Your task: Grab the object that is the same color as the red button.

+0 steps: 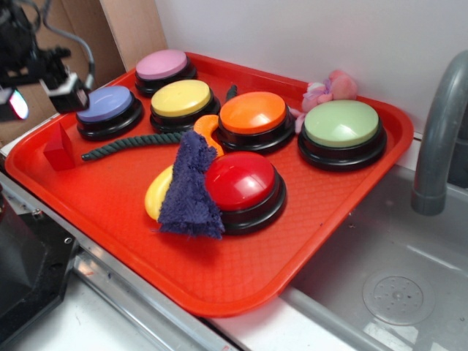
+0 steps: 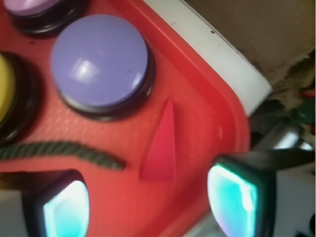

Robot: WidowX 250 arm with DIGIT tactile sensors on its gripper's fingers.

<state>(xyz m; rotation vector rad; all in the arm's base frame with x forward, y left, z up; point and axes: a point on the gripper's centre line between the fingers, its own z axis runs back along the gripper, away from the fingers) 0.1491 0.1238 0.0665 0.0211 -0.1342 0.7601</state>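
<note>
Exterior view looks down obliquely across the whole tray (image 1: 351, 212); wrist view hovers close above its corner.

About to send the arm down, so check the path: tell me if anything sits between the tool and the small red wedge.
Nothing visible does. In the wrist view the red wedge lies on bare tray just ahead of the open tool. The dark rope ends just left of it, apart, and the purple button stands beyond.

Exterior view is bright and evenly lit, with soft glare on the red button (image 1: 240, 180); wrist view is slightly soft, the fingertips (image 2: 232, 195) glowing cyan.
</note>
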